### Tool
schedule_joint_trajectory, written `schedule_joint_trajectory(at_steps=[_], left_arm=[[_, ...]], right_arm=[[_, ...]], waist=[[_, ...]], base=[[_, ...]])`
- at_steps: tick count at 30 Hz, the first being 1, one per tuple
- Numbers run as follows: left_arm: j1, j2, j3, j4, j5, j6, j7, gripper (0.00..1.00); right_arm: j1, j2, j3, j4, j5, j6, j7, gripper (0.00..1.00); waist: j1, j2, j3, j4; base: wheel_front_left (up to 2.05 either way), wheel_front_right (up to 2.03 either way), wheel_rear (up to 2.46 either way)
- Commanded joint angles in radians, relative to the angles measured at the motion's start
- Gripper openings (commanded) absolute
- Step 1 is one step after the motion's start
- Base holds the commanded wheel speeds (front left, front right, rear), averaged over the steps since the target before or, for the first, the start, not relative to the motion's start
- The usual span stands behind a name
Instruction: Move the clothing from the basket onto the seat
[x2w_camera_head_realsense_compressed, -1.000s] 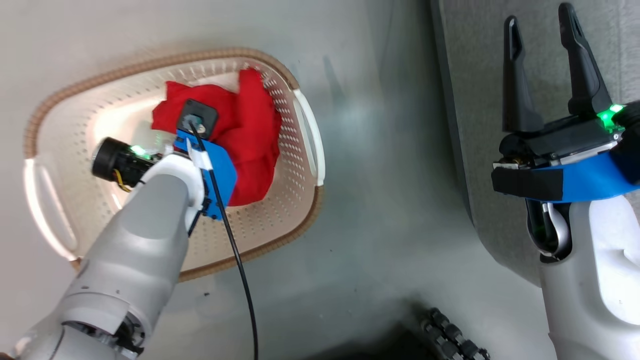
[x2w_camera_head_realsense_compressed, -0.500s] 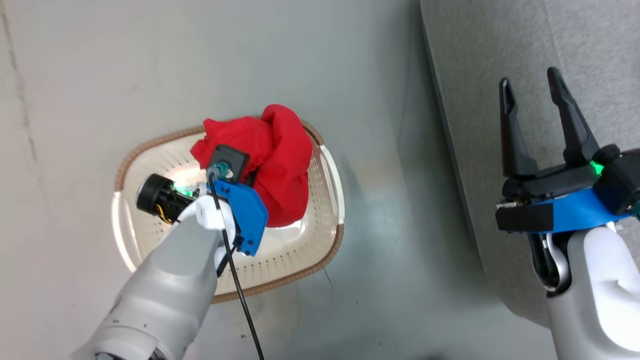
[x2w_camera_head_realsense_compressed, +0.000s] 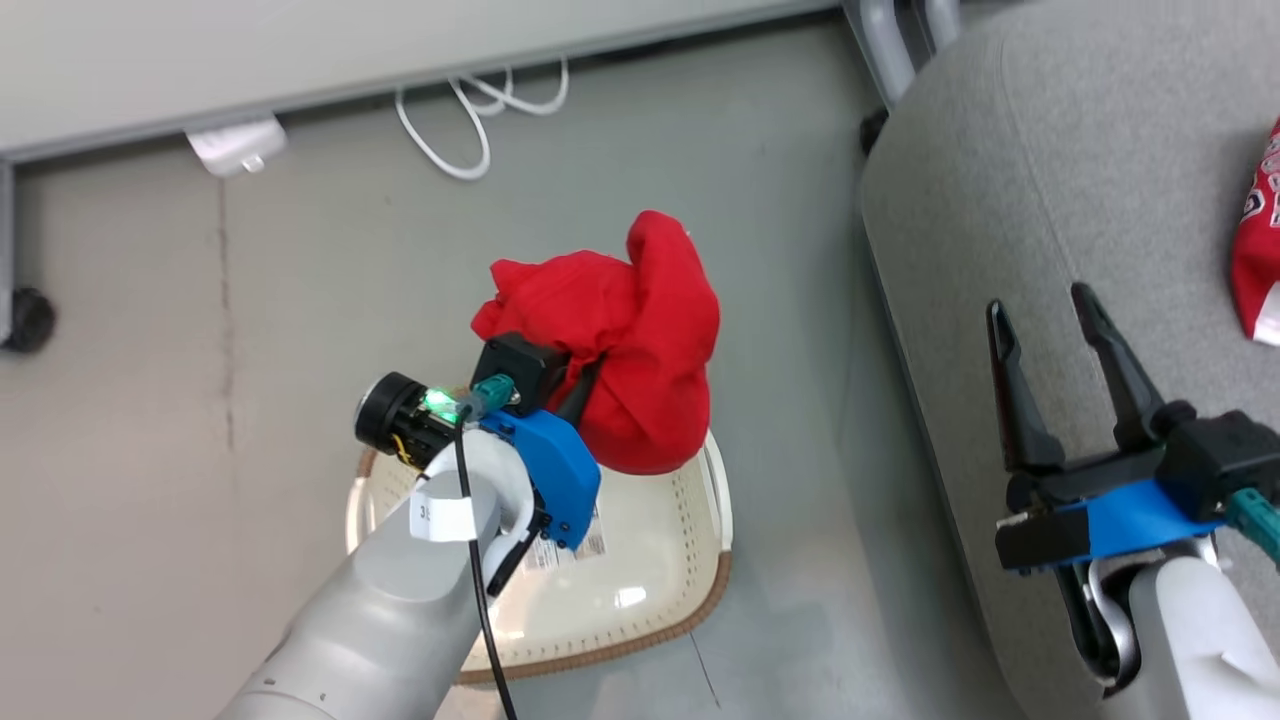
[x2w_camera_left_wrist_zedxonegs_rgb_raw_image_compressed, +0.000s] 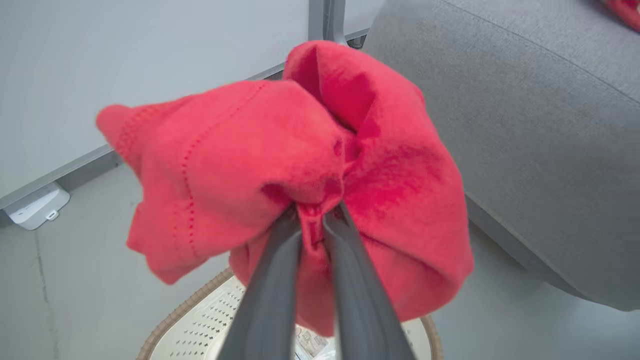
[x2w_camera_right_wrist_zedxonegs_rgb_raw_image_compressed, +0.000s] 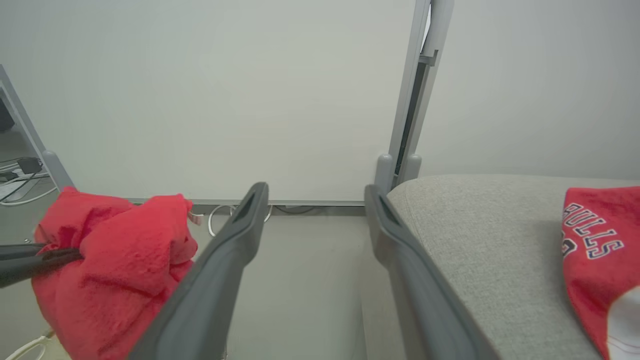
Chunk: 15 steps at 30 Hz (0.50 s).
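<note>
Two grippers: our left gripper (x2w_camera_left_wrist_zedxonegs_rgb_raw_image_compressed: 312, 217) clamped on bunched bright red soft fabric garment (x2w_camera_head_realsense_compressed: 640, 330), held clear above cream perforated plastic basket (x2w_camera_head_realsense_compressed: 650, 560). Our right gripper (x2w_camera_head_realsense_compressed: 1038, 303) wide open, empty, by grey upholstered seat (x2w_camera_head_realsense_compressed: 1050, 150); red jersey w/ lettering (x2w_camera_right_wrist_zedxonegs_rgb_raw_image_compressed: 595, 250) on it.

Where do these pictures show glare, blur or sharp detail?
Head view: a small bright glare spot lies on the basket floor. Left wrist view: the red garment looks soft, blurred along its left edge. Right wrist view: the jersey lettering reads sharp.
</note>
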Motion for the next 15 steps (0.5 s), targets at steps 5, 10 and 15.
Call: schedule_joint_trajectory(at_steps=[5,10,15], left_arm=[[0.030,-0.001,-0.024,-0.066,-0.031,0.008,-0.025,0.00],[0.035,-0.001,-0.033,-0.123,-0.040,0.025,-0.031,0.00],[0.038,-0.001,-0.027,-0.185,-0.036,0.039,-0.031,0.00]], right_arm=[[0.076,-0.010,0.003,0.017,-0.005,0.000,-0.001,1.00],[0.121,-0.008,0.013,0.025,-0.004,0.000,-0.001,1.00],[0.158,-0.002,0.024,0.033,-0.002,0.000,-0.001,1.00]], waist=[[0.0002,-0.0001,-0.147,0.048],[0.0002,-0.0001,-0.217,0.068],[0.0002,-0.0001,-0.279,0.087]], base=[[0.00,0.00,0.00],[0.00,0.00,0.00],[0.00,0.00,0.00]])
